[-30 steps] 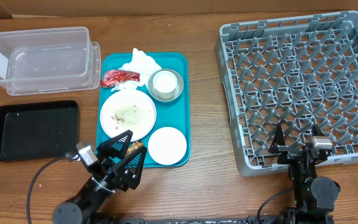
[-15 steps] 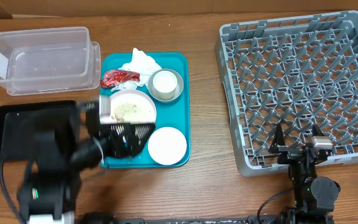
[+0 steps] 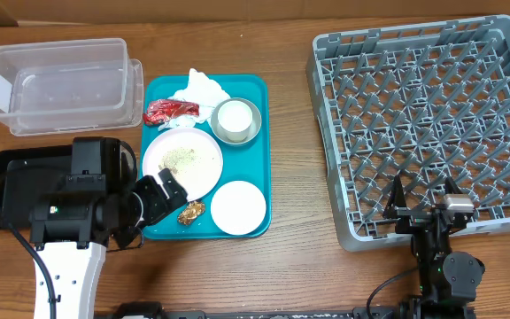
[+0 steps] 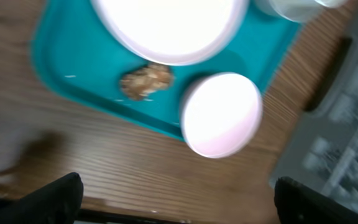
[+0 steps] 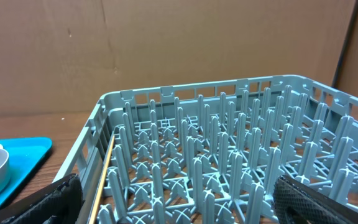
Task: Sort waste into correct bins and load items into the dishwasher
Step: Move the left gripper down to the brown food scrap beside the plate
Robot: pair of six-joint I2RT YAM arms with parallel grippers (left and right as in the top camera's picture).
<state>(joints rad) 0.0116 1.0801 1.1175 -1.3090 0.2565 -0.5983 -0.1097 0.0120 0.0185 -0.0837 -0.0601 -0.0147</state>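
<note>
I have the left gripper (image 3: 162, 197) high over the near-left corner of the teal tray (image 3: 257, 151), jaws wide apart and holding nothing. The small brown food chunk (image 3: 191, 212) lies on the tray below the jaws, between the large white plate (image 3: 197, 173) and the tray's near rim. Crumbs (image 3: 182, 158) are scattered on the plate. The smaller white dish (image 3: 238, 207) sits to the right of the chunk, near it but not touching.

At the far end of the tray, the crumpled napkin (image 3: 200, 87) and the red wrapper (image 3: 171, 111) crowd against the plate's far edge. The white cup (image 3: 234, 115) stands inside the metal bowl (image 3: 255, 124) beside them.

My left arm covers the right part of the black tray (image 3: 16, 190), which lies left of the teal tray. The clear tub (image 3: 60, 84) stands beyond it, its near wall close to the black tray's far edge.

The right gripper (image 3: 423, 199) rests at the near wall of the grey dish rack (image 3: 432, 106), jaws fully apart and holding nothing, with rows of upright pegs straight ahead in the wrist view. The rack holds nothing yet.

A wide strip of bare bench (image 3: 292, 177) runs between the teal tray and the rack, and there is more open bench along the near edge.
</note>
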